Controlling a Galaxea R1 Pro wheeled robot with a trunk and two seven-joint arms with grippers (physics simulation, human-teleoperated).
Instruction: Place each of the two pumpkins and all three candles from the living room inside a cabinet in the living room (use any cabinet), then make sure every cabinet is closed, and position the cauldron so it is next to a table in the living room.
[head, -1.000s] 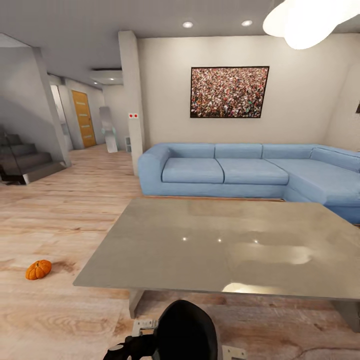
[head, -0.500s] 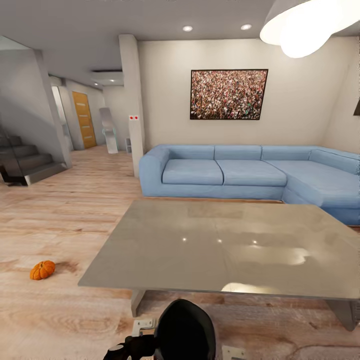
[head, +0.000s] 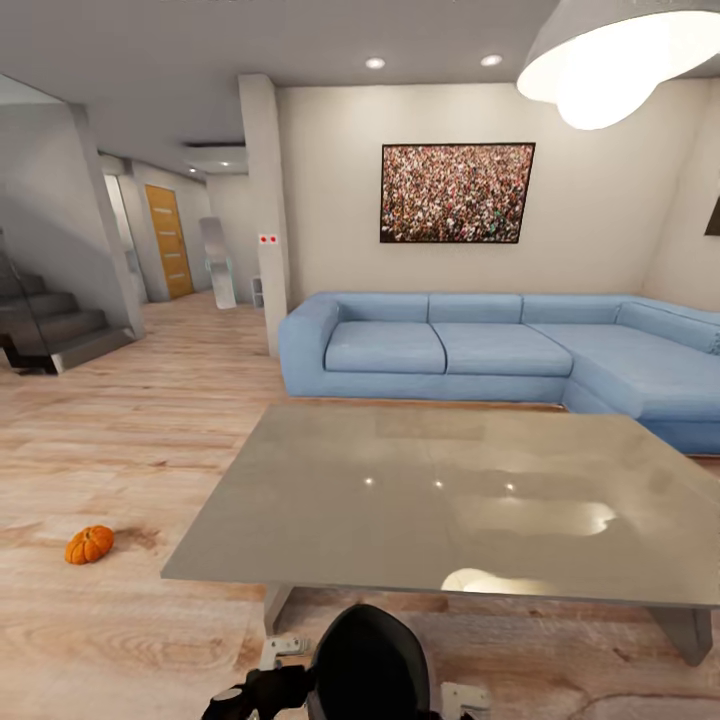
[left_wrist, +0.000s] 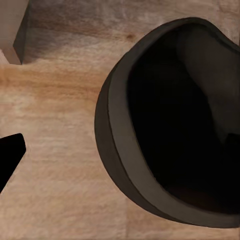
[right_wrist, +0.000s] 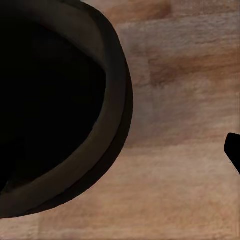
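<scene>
One pumpkin (head: 90, 544) sits on the floor, left of the grey desk (head: 450, 500); the dark cauldron (left_wrist: 175, 125) hangs near the robot. Either claw's opening: cannot tell. Most work looks undone.

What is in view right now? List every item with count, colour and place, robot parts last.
pumpkin: one, orange, on the wood floor left of the table
table: one, glossy grey, centre foreground
sofa: one, light blue, L-shaped, behind the table
picture: one, dark-framed, on the wall above the sofa
ceiling lamp: one, white, upper right
stairs: grey, far left
door: one, orange-brown, down the hallway
cauldron: one, dark, over the floor by the wrist cameras
robot grippers: black and white, bottom centre
</scene>
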